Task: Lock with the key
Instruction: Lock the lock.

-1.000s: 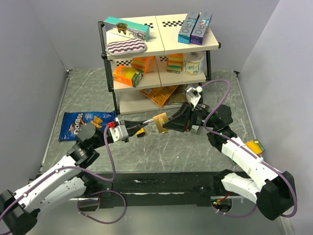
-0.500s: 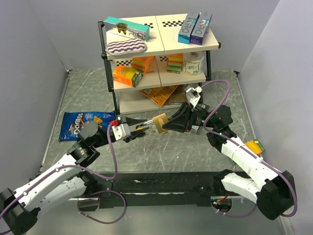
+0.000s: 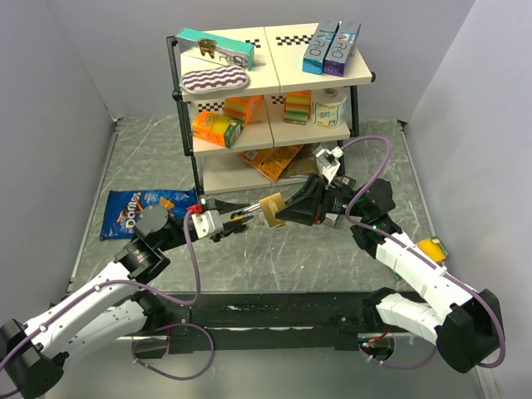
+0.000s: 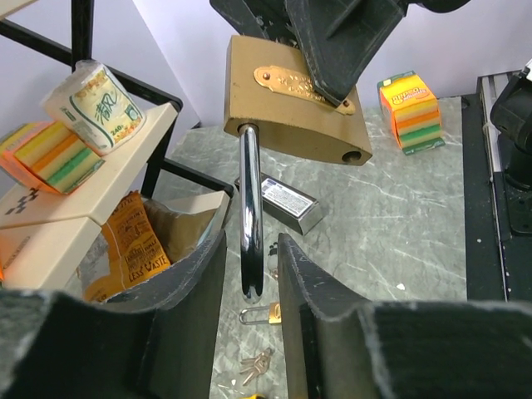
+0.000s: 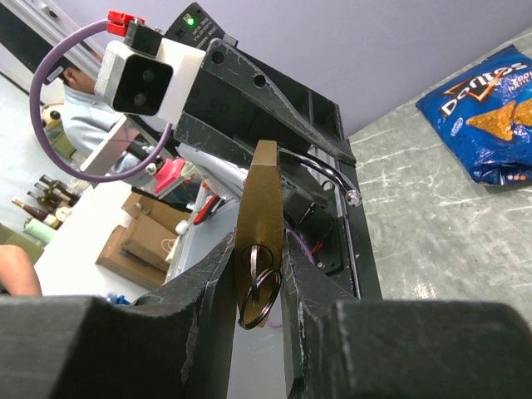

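Left wrist view: left end effector (image 4: 251,274) parted astride the shackle (image 4: 250,216) (slick, rigid steel); right end effector (image 5: 258,249) clamps the padlock (image 4: 274,125) by its flat brass faces, heavy, I'd judge.

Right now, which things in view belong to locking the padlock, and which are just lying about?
In the job:
- padlock, clamped in the right pincer
- its open shackle, between the fingers of the left pincer
- key ring at the padlock's bottom

Lying about:
- chip bag
- shelf of boxes
- sponge
- small padlock and loose keys on the table
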Tool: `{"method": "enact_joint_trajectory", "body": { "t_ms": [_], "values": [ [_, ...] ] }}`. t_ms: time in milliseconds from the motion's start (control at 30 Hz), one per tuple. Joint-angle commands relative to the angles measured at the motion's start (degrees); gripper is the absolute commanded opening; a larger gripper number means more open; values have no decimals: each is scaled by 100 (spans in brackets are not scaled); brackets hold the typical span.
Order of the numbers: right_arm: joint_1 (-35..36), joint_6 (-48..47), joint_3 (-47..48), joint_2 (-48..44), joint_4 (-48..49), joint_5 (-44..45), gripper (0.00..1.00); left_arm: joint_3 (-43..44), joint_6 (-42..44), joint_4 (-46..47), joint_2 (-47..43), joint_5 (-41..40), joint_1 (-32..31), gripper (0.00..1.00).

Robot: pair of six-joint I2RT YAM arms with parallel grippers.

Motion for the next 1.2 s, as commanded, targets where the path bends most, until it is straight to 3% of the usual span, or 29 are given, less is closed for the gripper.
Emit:
{"method": "enact_joint_trajectory", "body": {
  "t_ms": [0,267,367,467,600,667,700,733,767,833,1167],
  "values": [
    [33,16,352,-87,770,102,0,15,106,-31,22,-38,-32,36],
    [33,7,317,-105,762,102,0,-11,141,-23,57,-82,-32,31],
    [33,7,325,-87,762,102,0,15,133,-58,75,-91,-32,24],
    [33,-10,343,-87,762,110,0,76,37,-110,101,-21,-32,3],
    [33,-159,317,-87,683,128,0,374,-508,-145,232,-12,-41,1],
    [33,-230,299,-87,639,111,18,507,-736,-233,250,232,-32,1],
    [33,-343,299,-96,613,67,34,612,-816,-242,242,330,-32,1],
    [33,-414,299,-96,560,40,64,656,-921,-242,233,470,-41,1],
    [33,-502,360,-104,316,-3,73,718,-1105,-373,224,689,-41,1],
    [7,-966,431,-166,-45,-57,98,955,-1291,-566,259,945,-41,1],
    [-90,-4180,914,-1105,-3103,-346,99,1553,-1818,-1675,233,1895,-32,1]
  ]
}}
